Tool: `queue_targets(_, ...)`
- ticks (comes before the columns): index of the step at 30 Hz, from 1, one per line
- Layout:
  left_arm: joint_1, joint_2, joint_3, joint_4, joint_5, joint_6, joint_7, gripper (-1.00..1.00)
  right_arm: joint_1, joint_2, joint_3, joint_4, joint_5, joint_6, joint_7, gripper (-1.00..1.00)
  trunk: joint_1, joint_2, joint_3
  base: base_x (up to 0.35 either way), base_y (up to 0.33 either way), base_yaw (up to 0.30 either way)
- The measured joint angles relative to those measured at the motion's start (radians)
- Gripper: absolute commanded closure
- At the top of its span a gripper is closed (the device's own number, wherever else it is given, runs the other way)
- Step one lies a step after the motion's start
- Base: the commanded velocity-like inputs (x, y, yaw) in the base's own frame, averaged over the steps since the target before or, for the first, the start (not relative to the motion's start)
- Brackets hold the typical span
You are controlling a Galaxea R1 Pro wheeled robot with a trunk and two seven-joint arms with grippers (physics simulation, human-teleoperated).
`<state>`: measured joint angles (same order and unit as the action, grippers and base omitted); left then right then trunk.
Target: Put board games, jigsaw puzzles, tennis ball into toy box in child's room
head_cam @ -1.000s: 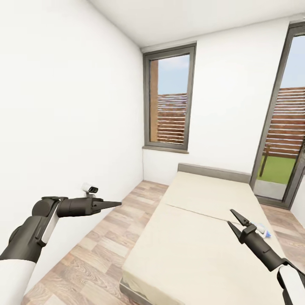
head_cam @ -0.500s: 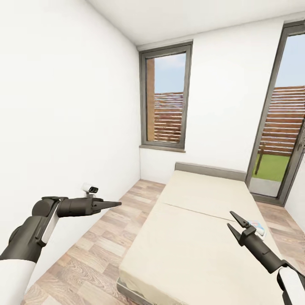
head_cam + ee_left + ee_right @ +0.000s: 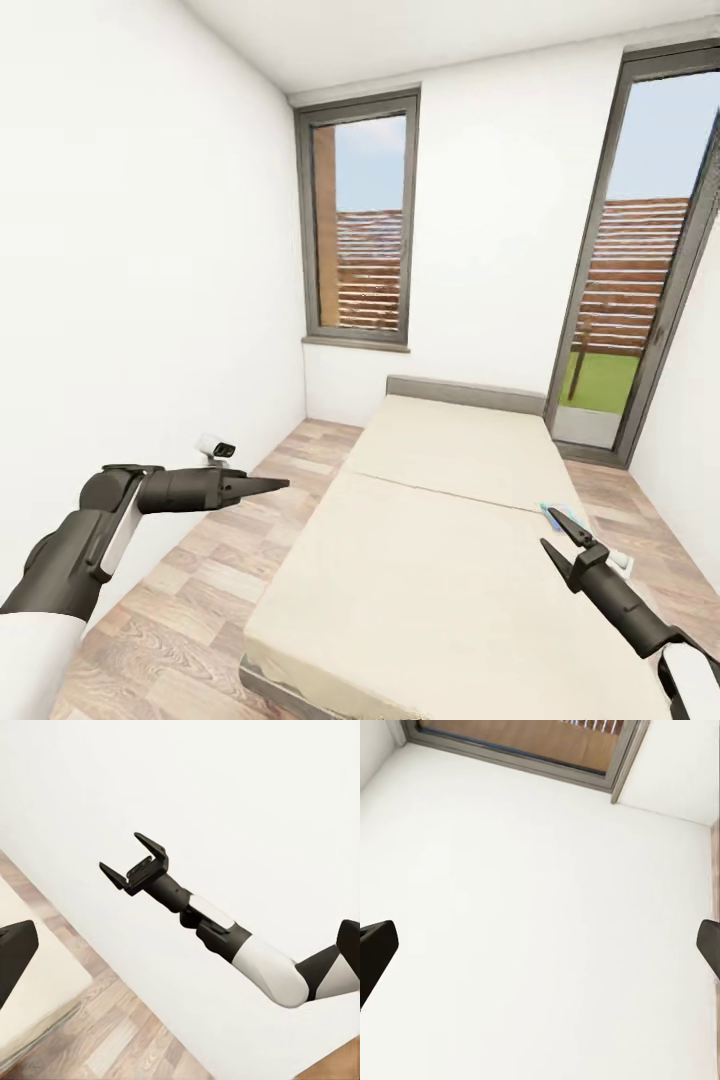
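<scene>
White walls (image 3: pixel 150 250), plank floor (image 3: pixel 200 600) — tall windows (image 3: pixel 365 220)

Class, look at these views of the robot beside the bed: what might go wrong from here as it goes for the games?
1. The light-blue flat game box near the cream-beige bed's right edge is partly hidden behind the open right gripper; a blind reach might nudge it off.
2. The open left gripper points toward the white wall; turning the base might scrape it.
</scene>
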<state>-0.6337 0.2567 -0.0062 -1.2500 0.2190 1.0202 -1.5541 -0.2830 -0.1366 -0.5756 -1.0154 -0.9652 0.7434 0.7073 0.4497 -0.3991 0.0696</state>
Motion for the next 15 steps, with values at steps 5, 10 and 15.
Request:
queue_targets(5, 0.000, -0.001, -0.014, 0.000, -0.001, 0.000, 0.000, -1.00, 0.000, 0.000, -0.006, 0.008, 0.000, 0.000, 0.000, -1.00, 0.000, 0.000, -0.006, 0.000, -0.168, -0.169)
queue_targets(10, 0.000, 0.000, -0.017, 0.000, -0.001, 0.000, 0.001, -1.00, 0.000, 0.000, -0.008, 0.018, -0.001, -0.001, 0.000, -1.00, 0.000, 0.000, -0.011, 0.000, -0.133, -0.207)
queue_targets(15, 0.000, 0.000, -0.018, 0.000, -0.001, 0.000, 0.000, -1.00, 0.000, 0.000, -0.012, 0.021, 0.000, -0.001, 0.000, -1.00, 0.000, 0.000, -0.013, 0.000, -0.170, -0.248)
